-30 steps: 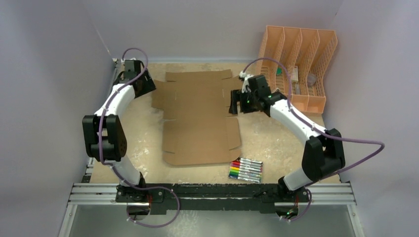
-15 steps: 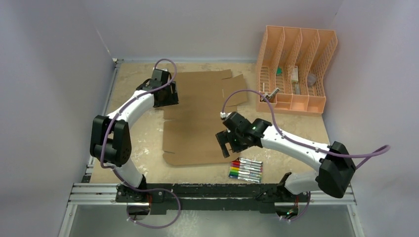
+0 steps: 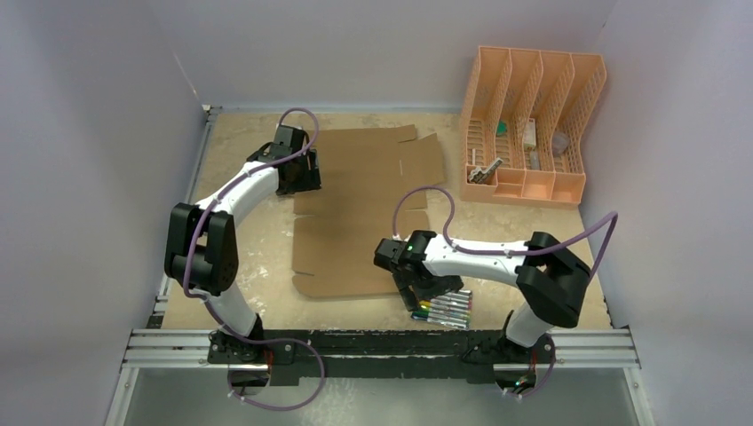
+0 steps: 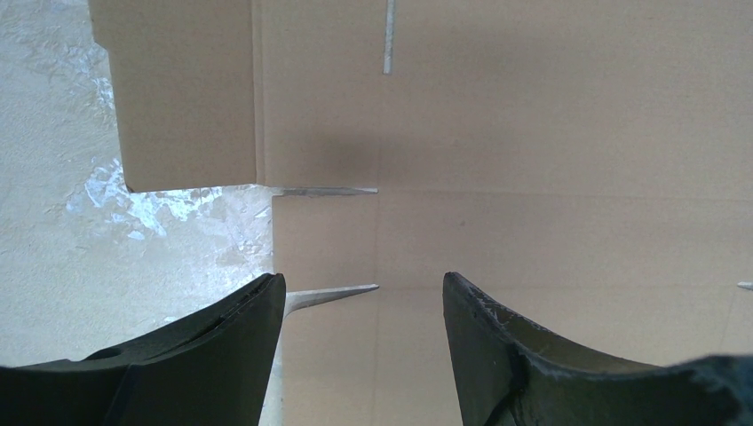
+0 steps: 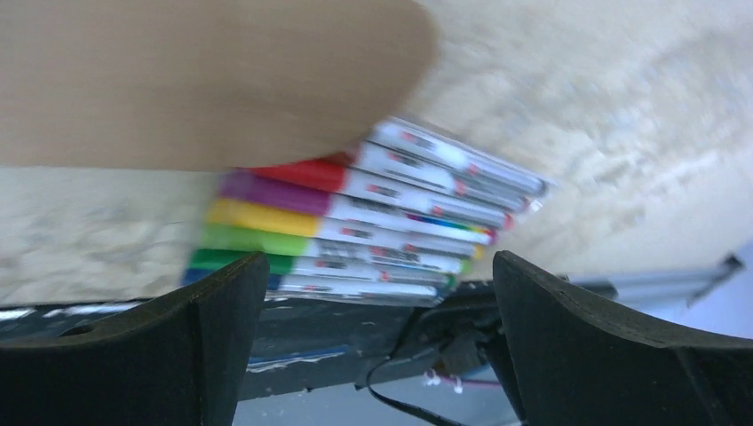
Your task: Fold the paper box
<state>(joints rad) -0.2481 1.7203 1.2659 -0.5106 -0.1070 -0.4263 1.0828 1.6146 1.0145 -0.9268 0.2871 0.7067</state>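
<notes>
The paper box [image 3: 360, 209] is a flat brown cardboard sheet with flaps and slits, lying on the table. My left gripper [image 3: 302, 180] hovers over its far left edge. In the left wrist view it [image 4: 362, 284] is open above the sheet [image 4: 533, 133], beside two slits, with nothing between its fingers. My right gripper [image 3: 424, 291] hangs over the sheet's near right corner, by the markers. In the blurred right wrist view it [image 5: 377, 266] stands wide open and empty, with the cardboard corner [image 5: 195, 80] above it.
A pack of coloured markers [image 3: 442, 307] [image 5: 373, 222] lies just right of the sheet's near corner, under my right gripper. A peach slotted organizer [image 3: 533, 124] stands at the far right. The metal rail [image 3: 382, 348] runs along the near edge. Walls close in left and right.
My right arm swung from the sheet's far right flap down to its near right corner and opened wider. My left arm moved from the far left corner onto the sheet's left edge, then held still.
</notes>
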